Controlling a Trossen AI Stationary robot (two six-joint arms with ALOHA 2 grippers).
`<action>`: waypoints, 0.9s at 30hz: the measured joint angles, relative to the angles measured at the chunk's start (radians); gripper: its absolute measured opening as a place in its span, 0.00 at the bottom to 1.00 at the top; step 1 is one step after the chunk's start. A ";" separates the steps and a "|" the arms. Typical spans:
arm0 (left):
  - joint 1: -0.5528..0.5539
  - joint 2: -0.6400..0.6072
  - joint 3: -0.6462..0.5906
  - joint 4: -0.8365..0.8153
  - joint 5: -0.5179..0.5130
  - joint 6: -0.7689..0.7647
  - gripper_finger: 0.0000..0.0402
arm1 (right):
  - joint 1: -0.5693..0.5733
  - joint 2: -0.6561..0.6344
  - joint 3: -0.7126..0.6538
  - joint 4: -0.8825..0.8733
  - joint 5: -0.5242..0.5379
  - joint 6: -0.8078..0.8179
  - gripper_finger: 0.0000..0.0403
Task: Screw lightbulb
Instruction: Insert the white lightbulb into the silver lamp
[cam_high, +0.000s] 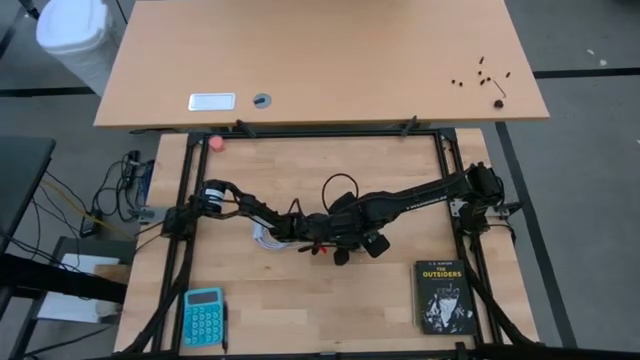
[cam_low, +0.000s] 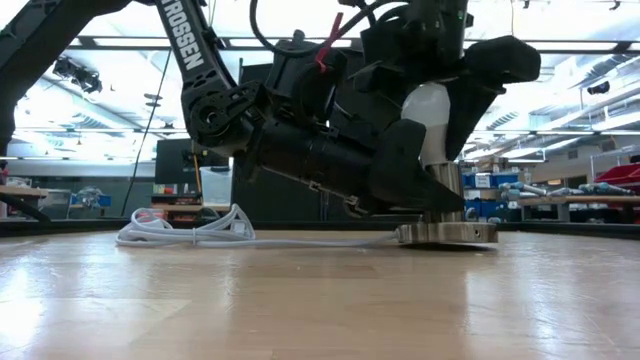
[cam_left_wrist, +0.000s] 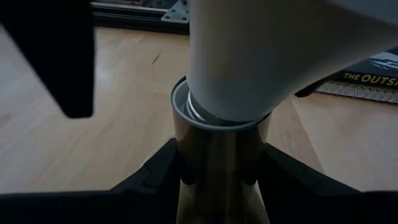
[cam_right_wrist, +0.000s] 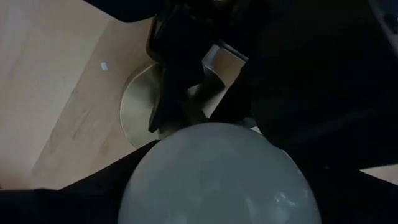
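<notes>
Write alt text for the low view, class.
A white lightbulb stands upright in a brass socket on the wooden table, held between two dark robot arms. A white cord trails left from the socket base.

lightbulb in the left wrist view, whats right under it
The lightbulb enters a brass socket cup, its threads just showing at the rim. The left hand clamps that cup. The cup's inside is hidden; the low view shows a round base below.

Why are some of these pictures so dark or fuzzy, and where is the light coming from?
Low view: bright ceiling lights behind turn the arms into silhouettes, and the table shines. Left wrist view: the lightbulb sits too close and blurs, while the socket is sharper. Right wrist view: the left gripper is in deep shadow.
</notes>
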 joint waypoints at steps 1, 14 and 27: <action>0.000 0.000 0.000 0.000 0.000 0.000 0.43 | 0.000 0.001 0.005 -0.008 -0.001 0.000 0.82; -0.001 0.000 0.000 -0.004 0.000 -0.001 0.43 | 0.000 0.002 0.031 -0.022 -0.008 0.002 0.67; 0.000 0.000 0.000 -0.006 0.002 0.001 0.43 | -0.048 0.000 0.033 -0.036 -0.105 0.022 0.66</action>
